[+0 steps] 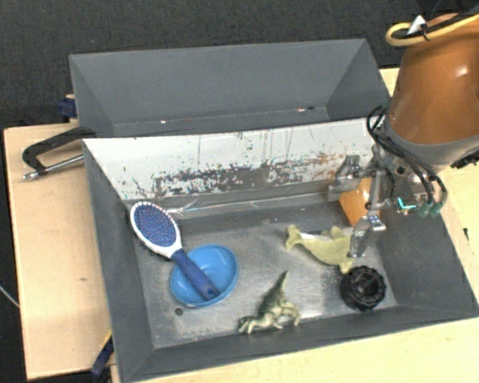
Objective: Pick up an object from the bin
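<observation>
- Hanging the gripper point(364, 245) low at the right side of the bin point(119, 269), just over the pale yellow rubbery toy point(319, 246), likely lining up a grab.
- Not revealing the pincer's state: cannot tell.
- Crowding close: orange lump point(353, 205) behind, black round knob point(362, 287) in front.
- Lying well apart: green dinosaur point(270, 311), blue brush point(156, 228), blue bowl point(224, 265).

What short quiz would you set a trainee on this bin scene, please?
1. True or false: the blue hairbrush lies with its handle in the blue bowl.
2. Which thing lies nearest the gripper? A) the pale yellow toy animal B) the blue hairbrush C) the blue bowl
3. Fill in: the black round thing lies toward the lower ____ corner of the bin in the camera view.
Key: 1 true; 2 A; 3 right.
</observation>
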{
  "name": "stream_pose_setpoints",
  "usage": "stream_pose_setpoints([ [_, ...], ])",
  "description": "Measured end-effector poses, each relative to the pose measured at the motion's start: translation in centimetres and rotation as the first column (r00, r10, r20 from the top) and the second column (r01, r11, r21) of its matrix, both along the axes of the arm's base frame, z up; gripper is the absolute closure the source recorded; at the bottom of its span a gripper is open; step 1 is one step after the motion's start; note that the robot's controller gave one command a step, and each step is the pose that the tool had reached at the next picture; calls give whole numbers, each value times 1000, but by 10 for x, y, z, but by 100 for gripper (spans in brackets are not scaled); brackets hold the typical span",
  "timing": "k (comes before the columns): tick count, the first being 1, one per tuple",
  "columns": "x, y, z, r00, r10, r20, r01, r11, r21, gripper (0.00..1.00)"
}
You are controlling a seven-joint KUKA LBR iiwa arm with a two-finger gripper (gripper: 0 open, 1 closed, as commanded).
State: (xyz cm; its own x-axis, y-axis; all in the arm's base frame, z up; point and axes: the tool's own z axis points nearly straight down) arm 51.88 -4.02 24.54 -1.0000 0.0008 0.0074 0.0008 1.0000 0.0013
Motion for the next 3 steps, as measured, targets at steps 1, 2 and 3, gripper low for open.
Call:
stream_pose_setpoints([
  [1,40,13,-166,984,178,3,-178,984,1,0],
  [2,41,13,-161,984,177,9,-177,984,-1,100],
  [3,51,27,-11,886,464,21,-464,886,-7,100],
])
